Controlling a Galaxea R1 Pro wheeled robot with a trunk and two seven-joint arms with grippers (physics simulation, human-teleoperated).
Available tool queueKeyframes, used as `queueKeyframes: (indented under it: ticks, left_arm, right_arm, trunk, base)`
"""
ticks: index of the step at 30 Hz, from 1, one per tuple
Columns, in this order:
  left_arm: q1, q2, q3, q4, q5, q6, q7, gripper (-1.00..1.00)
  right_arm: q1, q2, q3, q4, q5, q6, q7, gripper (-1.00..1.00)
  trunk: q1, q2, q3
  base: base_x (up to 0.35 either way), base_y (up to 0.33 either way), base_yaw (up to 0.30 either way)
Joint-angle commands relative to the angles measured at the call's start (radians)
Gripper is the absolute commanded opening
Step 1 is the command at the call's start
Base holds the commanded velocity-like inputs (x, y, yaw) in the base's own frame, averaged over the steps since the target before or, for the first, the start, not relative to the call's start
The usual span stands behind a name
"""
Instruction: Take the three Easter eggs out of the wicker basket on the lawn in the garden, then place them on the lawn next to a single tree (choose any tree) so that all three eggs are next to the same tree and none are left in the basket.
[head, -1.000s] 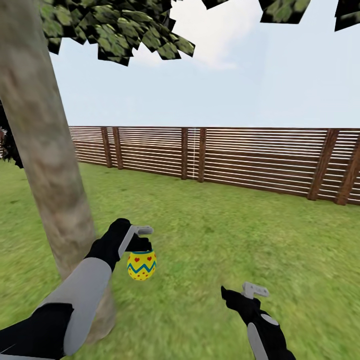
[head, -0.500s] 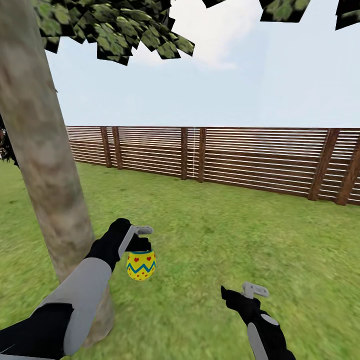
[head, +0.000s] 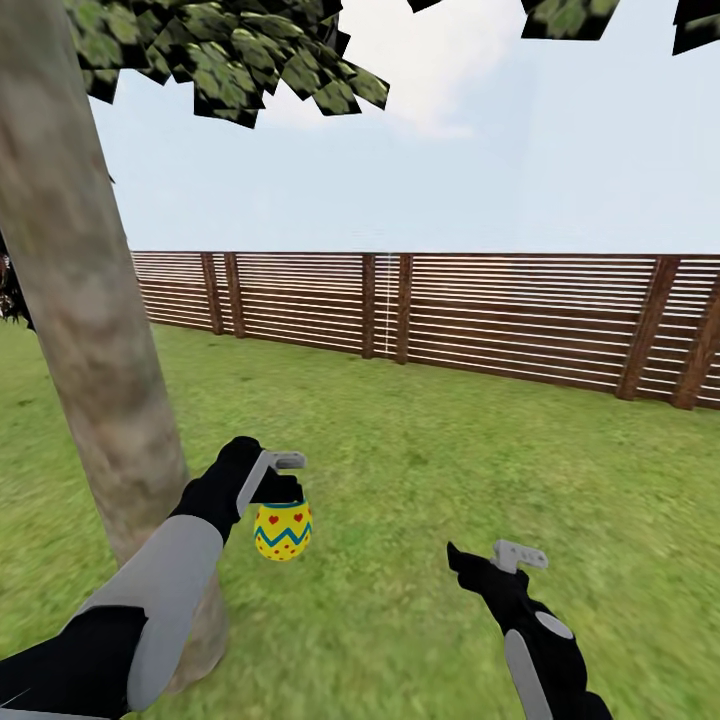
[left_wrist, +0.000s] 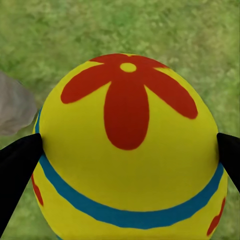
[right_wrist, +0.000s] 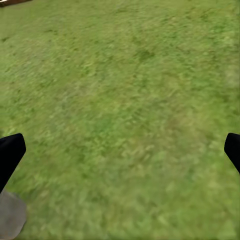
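The egg (head: 283, 530) was yellow with a blue zigzag band and red hearts; its top (left_wrist: 128, 100) bore a red flower with a yellow centre. The tree trunk (head: 85, 300), left of frame, was mottled grey-beige. The fence (head: 450, 315) was brown, slatted. The grass (head: 420, 470) was mottled green.

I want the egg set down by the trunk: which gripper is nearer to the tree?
Left. The left gripper, shut on the egg, hangs just beside the tree. The right gripper, open and empty, hovers over the lawn well beyond it.
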Motion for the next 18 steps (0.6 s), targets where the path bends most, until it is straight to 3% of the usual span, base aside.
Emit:
queueKeyframes:
  ticks: [1, 18]
  left_arm:
    - [-0.001, 0.0, 0.002, -0.001, -0.001, 0.004, -0.002, -1.0]
    - [-0.001, 0.0, 0.002, 0.0, 0.001, 0.004, -0.004, -1.0]
  right_arm:
    - [-0.001, 0.0, 0.0, -0.002, -0.011, 0.004, -0.007, 1.0]
    - [-0.001, -0.001, -0.001, 0.004, -0.012, 0.004, -0.007, 1.0]
  trunk:
    - [0.004, -0.008, -0.005]
    - [0.069, -0.127, -0.058]
  base:
    - [0.0, 0.0, 0.0]
    - [0.0, 0.0, 0.0]
